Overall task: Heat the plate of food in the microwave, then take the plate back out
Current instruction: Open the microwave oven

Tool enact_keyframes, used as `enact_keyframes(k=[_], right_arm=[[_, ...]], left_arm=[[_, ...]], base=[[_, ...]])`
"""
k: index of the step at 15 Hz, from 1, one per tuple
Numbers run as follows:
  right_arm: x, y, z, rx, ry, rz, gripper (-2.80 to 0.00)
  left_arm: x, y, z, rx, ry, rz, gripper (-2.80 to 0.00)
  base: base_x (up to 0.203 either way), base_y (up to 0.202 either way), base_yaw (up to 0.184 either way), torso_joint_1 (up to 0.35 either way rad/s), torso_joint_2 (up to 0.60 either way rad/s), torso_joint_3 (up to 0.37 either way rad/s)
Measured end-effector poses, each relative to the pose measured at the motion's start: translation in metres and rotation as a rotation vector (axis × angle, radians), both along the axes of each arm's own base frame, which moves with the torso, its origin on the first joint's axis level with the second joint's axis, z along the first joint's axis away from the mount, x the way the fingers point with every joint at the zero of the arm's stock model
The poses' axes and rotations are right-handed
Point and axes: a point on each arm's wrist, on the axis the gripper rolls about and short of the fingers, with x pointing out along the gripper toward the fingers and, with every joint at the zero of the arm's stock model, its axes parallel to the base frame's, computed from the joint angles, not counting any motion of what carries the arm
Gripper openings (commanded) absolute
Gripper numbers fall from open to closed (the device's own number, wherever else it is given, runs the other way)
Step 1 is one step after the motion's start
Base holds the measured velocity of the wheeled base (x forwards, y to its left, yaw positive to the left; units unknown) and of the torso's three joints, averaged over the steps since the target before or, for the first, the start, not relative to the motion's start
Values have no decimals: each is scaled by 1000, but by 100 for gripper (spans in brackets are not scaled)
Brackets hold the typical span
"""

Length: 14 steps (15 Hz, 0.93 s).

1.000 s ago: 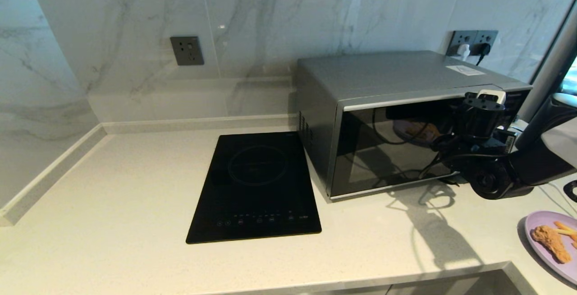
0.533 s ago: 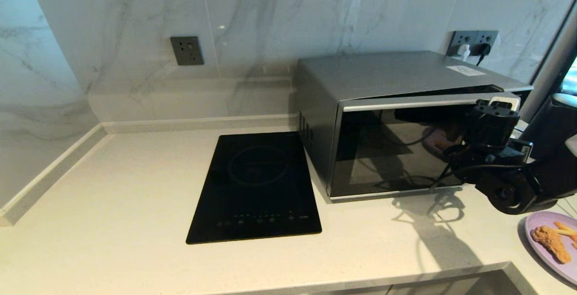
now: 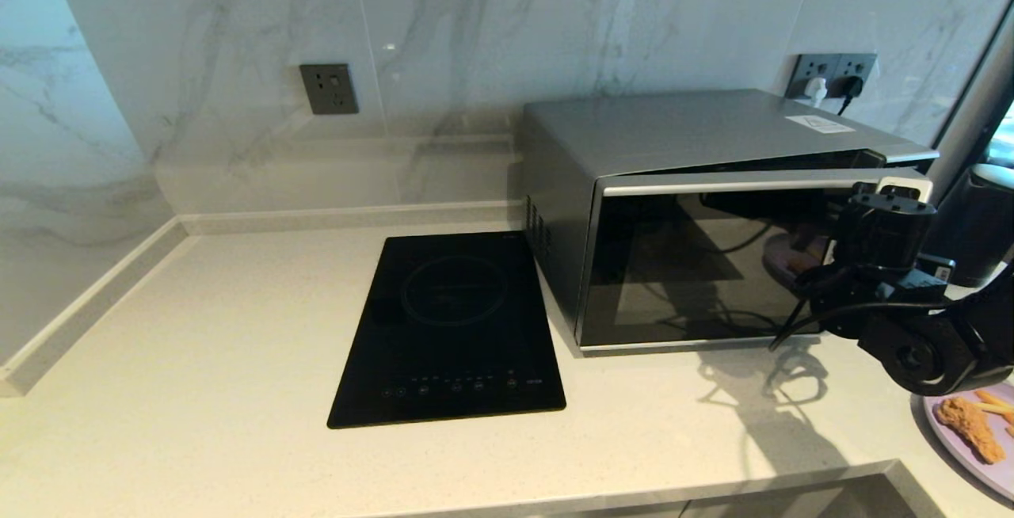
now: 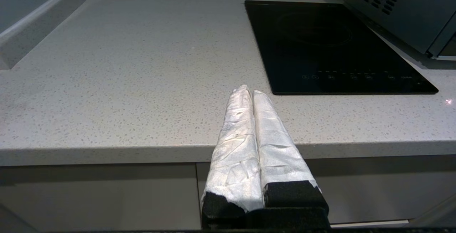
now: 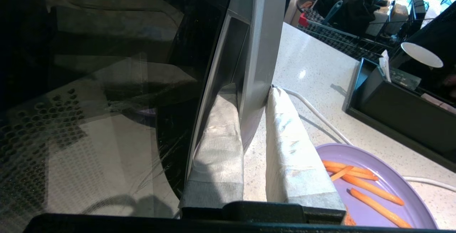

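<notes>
A: At the microwave (image 3: 713,209) door's free edge, the right gripper (image 5: 254,96) clamps the handle (image 5: 260,47), its 2 wrapped fingers (image 5: 217,136) on either side.

B: Swing along the hinge's arc, no yanking. The plate of food (image 3: 970,423) waits beside it; the left gripper (image 4: 248,92) hangs clenched, empty, at the counter (image 4: 124,83) edge.
</notes>
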Motion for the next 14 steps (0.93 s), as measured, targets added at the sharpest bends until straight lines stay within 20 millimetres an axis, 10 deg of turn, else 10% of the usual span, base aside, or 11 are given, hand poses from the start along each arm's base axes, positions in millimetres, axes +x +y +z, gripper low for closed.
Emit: enact_keyframes(k=[1, 2, 14], right_arm=[[-1, 0, 1, 1, -1, 4, -280], [-3, 0, 0, 2, 1, 12, 0], [-58, 23, 23, 40, -43, 237, 0]], left_arm=[[0, 0, 0, -1, 0, 0, -280], [0, 0, 0, 0, 0, 0, -280], [0, 0, 0, -1, 0, -1, -280]], base=[[0, 0, 0, 0, 0, 0], [0, 0, 0, 0, 0, 0], [0, 0, 0, 0, 0, 0]])
